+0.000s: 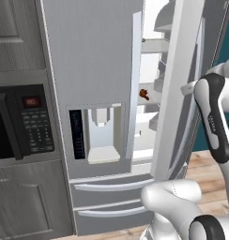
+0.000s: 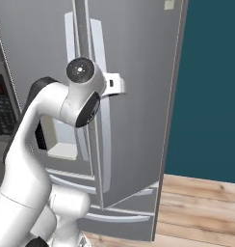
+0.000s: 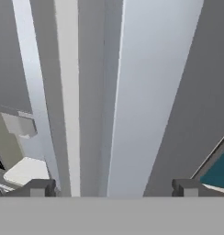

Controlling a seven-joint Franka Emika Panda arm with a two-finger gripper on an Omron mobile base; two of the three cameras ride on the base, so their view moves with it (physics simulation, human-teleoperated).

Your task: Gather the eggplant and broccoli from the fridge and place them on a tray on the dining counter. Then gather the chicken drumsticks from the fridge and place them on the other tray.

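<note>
**End effector spread wide at the fridge door handle**

The end effector (image 3: 112, 187) stands open, its two fingertips (image 3: 38, 187) far apart on either side of the pale vertical door handle (image 3: 127, 92), holding nothing. In the left base view the right fridge door (image 1: 179, 89) is swung partly open, showing white shelves (image 1: 154, 45) inside. A small brown chicken drumstick (image 1: 144, 93) lies on a middle shelf. The left door carries a dispenser (image 1: 103, 133), beside a microwave (image 1: 22, 122)
</note>
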